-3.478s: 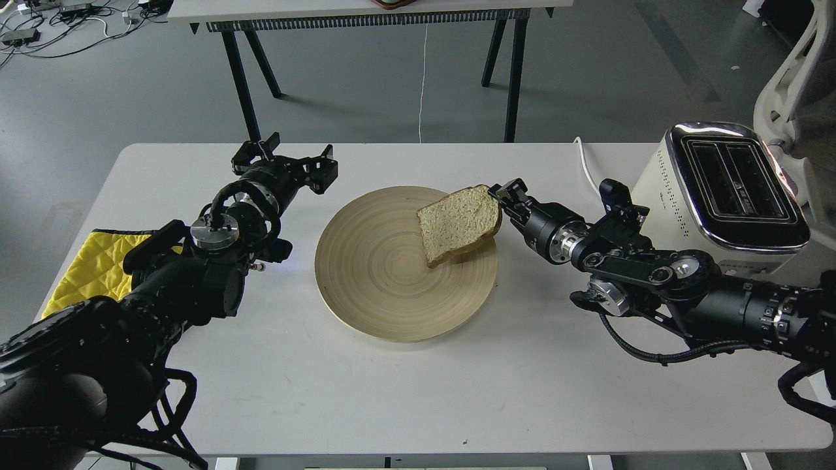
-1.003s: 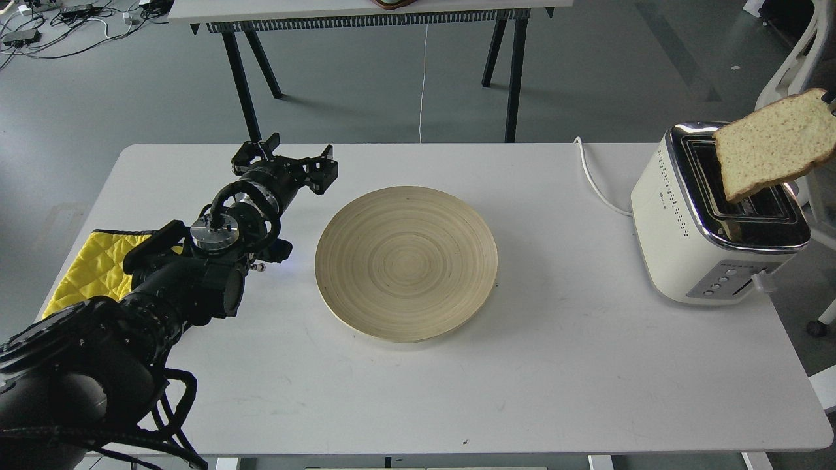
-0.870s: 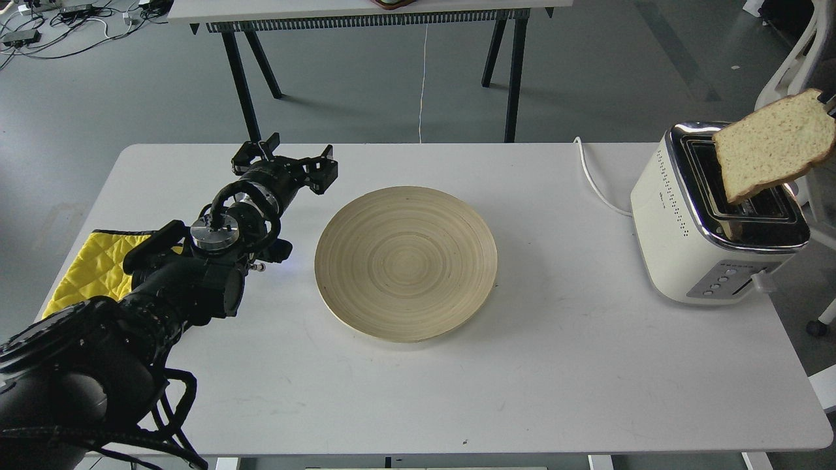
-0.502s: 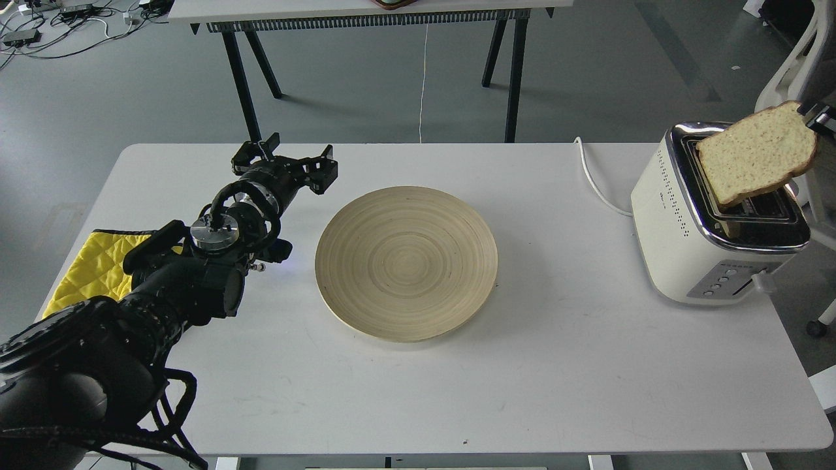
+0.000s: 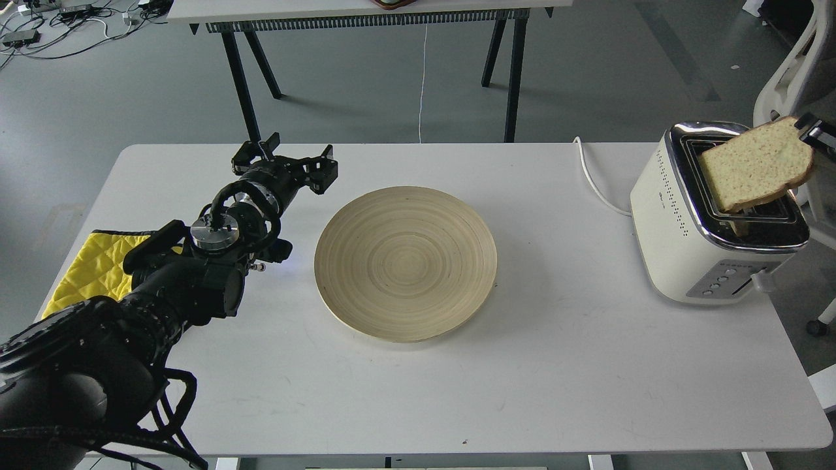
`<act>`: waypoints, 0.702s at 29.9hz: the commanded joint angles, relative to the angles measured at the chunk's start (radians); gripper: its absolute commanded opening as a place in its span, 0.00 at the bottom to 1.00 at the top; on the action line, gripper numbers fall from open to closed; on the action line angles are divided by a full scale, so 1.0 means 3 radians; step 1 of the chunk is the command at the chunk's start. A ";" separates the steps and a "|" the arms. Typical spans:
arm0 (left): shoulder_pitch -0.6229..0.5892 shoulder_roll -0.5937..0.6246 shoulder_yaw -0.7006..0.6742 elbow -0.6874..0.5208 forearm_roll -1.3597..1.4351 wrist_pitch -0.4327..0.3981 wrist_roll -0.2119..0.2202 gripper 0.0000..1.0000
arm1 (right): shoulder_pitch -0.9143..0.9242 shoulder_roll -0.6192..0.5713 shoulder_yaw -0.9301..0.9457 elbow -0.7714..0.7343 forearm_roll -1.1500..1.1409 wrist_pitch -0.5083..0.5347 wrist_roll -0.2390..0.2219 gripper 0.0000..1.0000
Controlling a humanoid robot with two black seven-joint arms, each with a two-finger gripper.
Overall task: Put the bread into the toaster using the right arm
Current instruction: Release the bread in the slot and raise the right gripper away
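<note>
**Bread held tilted over the toaster**

The toaster [image 5: 679,222] stands on the white table [image 5: 457,391], close to its right edge, with the shiny top and the two slots facing up and the buttons and lever at the near end. The bread [image 5: 754,171] is in the air above the toaster. It is tilted, with the lower corner pointing down to the slots and the upper crust end raised toward the right of the toaster. The lower corner is very close to the slot opening, but I cannot tell whether it already touches the metal or is inside.

Only the tip of the right gripper [image 5: 810,130] is visible, at the right edge of the view beyond the toaster. It pinches the upper right corner of the bread.

A round wooden plate [image 5: 405,313] lies to the left of the toaster, near the middle of the table, with nothing on it. A white cable [image 5: 591,179] runs from behind the toaster over the table.

Far to the left of the toaster, past the plate, the left gripper [image 5: 287,160] hangs above the table with its two fingers spread apart and nothing between them. A yellow cloth [image 5: 85,267] lies at the left table edge, partly under this arm.
</note>
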 commanded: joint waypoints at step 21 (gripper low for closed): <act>0.0000 0.0000 0.0000 0.0000 0.0000 0.0000 0.0000 1.00 | -0.0108 0.0558 0.0525 -0.0042 0.0748 -0.0279 0.0005 1.00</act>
